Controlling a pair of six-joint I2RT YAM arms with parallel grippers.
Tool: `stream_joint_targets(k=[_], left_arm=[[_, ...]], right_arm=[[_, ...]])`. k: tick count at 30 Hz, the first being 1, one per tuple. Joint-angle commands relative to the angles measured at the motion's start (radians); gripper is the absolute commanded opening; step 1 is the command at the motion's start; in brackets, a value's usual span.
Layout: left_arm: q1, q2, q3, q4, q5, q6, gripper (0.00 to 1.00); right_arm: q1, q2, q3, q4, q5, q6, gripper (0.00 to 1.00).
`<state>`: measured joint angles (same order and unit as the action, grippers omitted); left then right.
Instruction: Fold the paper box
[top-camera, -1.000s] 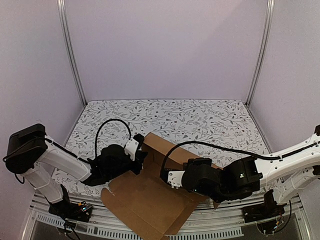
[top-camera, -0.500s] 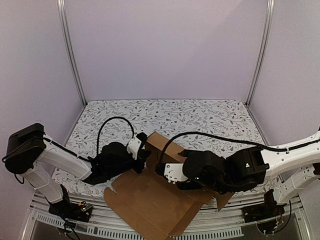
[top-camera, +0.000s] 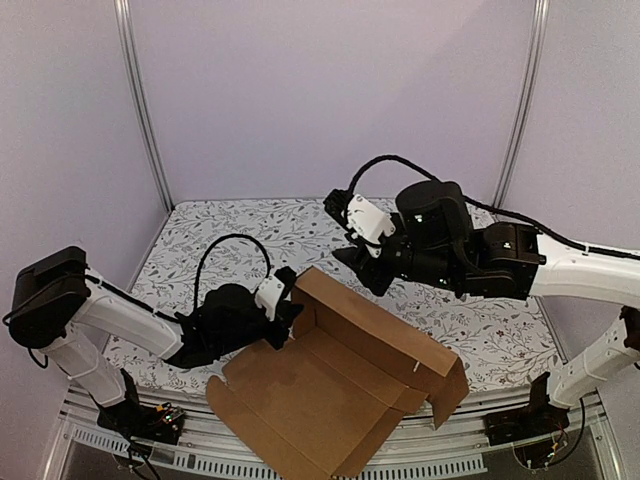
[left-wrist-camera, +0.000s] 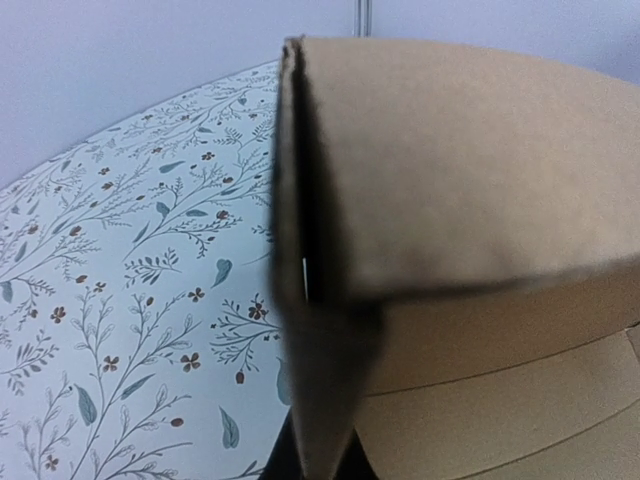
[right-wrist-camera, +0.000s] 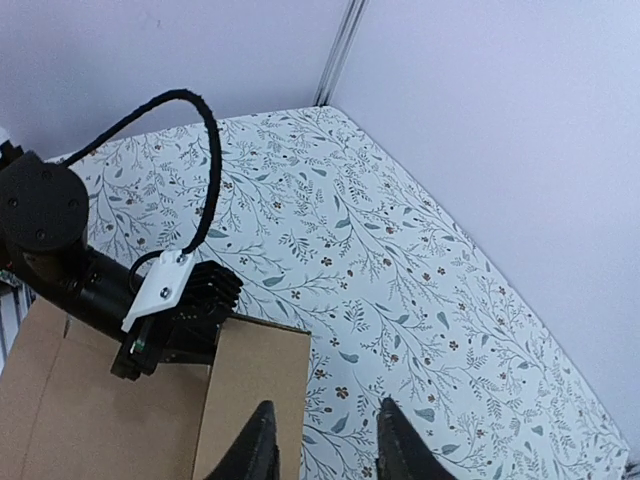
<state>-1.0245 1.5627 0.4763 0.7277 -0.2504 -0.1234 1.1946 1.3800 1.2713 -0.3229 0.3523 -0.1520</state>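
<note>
I see a worktop (top-camera: 420, 240) covered in a leafy floral print, closed in by plain lilac walls (top-camera: 330, 90) with metal posts (top-camera: 140, 100) at the corners. The paper box (top-camera: 320, 390) lies at the near edge, open side up. Its long axis runs diagonally from far left to near right, and its far wall stands upright. My left claw (top-camera: 284, 312) is clamped on that wall's left corner. My right claw (right-wrist-camera: 325, 415) hangs high over the worktop, fingers apart and gripping nothing.

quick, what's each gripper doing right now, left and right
left gripper: shut on the box wall
right gripper: open, holding nothing
</note>
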Motion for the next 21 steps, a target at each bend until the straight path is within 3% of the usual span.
stream_joint_targets(k=[1, 4, 21], left_arm=[[-0.011, -0.016, 0.026, -0.014, 0.021, -0.001, 0.00], [-0.011, -0.016, 0.029, -0.022, 0.019, -0.002, 0.00], [-0.011, -0.020, 0.041, -0.053, 0.000, -0.003, 0.00]], right_arm=[[-0.039, 0.103, 0.011, 0.130, -0.037, 0.133, 0.19], [-0.063, 0.167, 0.035, 0.171, -0.084, 0.204, 0.00], [-0.105, 0.341, 0.030, 0.251, -0.218, 0.356, 0.00]])
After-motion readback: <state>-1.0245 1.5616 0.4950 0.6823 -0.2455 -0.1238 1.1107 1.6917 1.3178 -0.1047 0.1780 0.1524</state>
